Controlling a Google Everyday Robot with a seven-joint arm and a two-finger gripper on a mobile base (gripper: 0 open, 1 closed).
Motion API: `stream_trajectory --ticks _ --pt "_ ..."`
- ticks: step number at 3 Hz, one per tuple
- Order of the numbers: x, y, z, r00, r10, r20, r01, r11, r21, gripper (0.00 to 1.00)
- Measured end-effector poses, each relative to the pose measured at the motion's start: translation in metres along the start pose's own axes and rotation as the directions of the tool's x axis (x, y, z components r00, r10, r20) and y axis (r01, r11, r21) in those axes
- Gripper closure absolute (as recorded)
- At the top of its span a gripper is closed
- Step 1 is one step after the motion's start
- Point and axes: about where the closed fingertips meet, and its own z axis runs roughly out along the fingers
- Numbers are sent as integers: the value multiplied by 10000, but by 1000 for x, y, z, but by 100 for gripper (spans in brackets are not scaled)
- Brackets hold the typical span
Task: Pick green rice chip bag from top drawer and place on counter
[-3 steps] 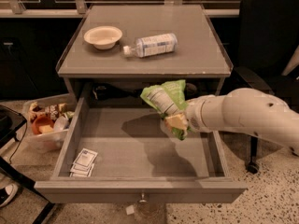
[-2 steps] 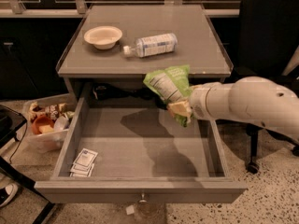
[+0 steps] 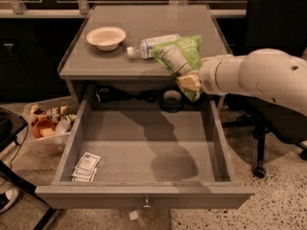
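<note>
Aloft, end effector [image 3: 190, 84] clasping green rice chip bag [image 3: 180, 55], by counter [image 3: 144, 23] edge

Dim rm, lit frm above; gripper [image 3: 190, 84] w/ bag [image 3: 180, 54] at counter [image 3: 144, 23] front edge casts soft shadow on drawer [image 3: 124, 143] floor.

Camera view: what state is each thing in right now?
top drawer, pulled open.
green rice chip bag, held aloft over the front edge of the counter.
gripper, just right of the bag, shut on it.
bottle, on its side on the counter.
bowl, upright.
packets, flat in the drawer.
</note>
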Motion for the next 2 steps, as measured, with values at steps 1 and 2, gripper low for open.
stream_trajectory --ticks 1,2 --pt "-32 -23 3 9990 -149 430 128 9987 489 100" --pt "-56 -52 20 9989 5 474 -39 9973 729 100"
